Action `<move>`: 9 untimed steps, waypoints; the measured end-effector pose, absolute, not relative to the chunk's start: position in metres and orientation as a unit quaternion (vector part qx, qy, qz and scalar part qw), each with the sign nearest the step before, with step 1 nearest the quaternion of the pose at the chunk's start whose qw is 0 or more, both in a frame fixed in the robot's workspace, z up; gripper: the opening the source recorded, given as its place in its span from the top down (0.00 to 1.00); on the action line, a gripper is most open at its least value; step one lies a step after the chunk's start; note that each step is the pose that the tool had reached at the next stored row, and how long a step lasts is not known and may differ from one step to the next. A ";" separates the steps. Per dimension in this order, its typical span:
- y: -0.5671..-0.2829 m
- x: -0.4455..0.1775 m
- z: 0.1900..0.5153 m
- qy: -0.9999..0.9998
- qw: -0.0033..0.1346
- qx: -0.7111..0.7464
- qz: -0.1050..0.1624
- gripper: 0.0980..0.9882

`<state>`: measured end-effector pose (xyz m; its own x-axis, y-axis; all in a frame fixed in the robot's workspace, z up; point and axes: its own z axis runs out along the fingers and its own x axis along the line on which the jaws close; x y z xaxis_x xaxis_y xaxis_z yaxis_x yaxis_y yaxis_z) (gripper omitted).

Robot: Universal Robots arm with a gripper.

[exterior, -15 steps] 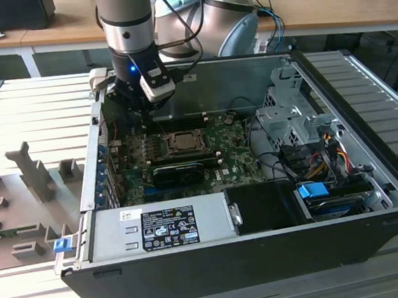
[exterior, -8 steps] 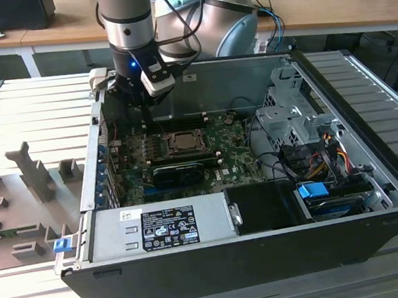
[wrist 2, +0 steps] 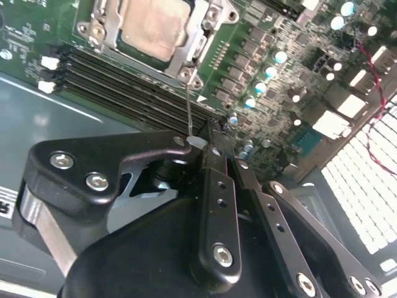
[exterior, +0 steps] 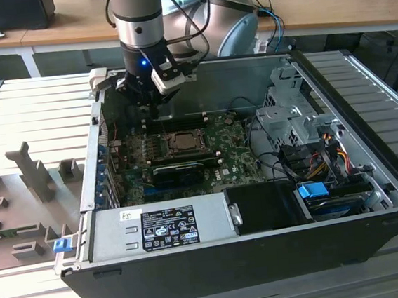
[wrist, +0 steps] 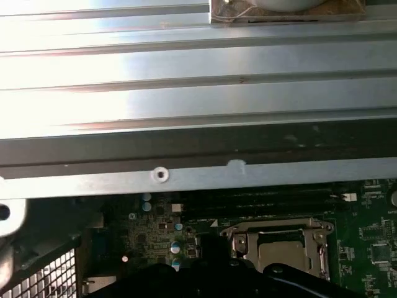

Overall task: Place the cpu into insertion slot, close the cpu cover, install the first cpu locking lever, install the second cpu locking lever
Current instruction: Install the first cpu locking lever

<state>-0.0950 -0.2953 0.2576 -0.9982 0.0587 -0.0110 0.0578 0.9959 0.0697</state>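
The cpu point(wrist 2: 152, 28) lies in the insertion slot point(exterior: 182, 142) on the green board, its pale metal top showing through the square opening of the cpu cover point(wrist 2: 197, 46), which is folded down flat over it. From the socket's corner a thin wire locking lever point(wrist 2: 188, 105) stands up. Its pale tip rests against the side of my gripper point(wrist 2: 216, 133), whose black fingers are shut together just beside the socket. The exterior view has the gripper point(exterior: 154, 112) low over the board's far edge, behind the socket. The first wrist view also shows the cpu point(wrist: 282, 254) under the cover point(wrist: 279, 231).
Long black memory slots point(wrist 2: 124, 81) run between socket and gripper. A long black card point(exterior: 180, 170) lies in front of the socket. The case's rear wall point(wrist: 186, 177) is close behind. The power supply point(exterior: 157, 227), drive cage point(exterior: 295, 118) and cables point(exterior: 326, 151) crowd the front and the exterior view's right.
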 end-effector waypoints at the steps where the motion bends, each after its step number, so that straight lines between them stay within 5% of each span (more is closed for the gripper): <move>1: -0.295 -0.094 0.258 0.999 0.006 0.029 0.035 0.99; 9: -0.295 -0.088 0.257 0.999 0.007 0.029 0.035 0.99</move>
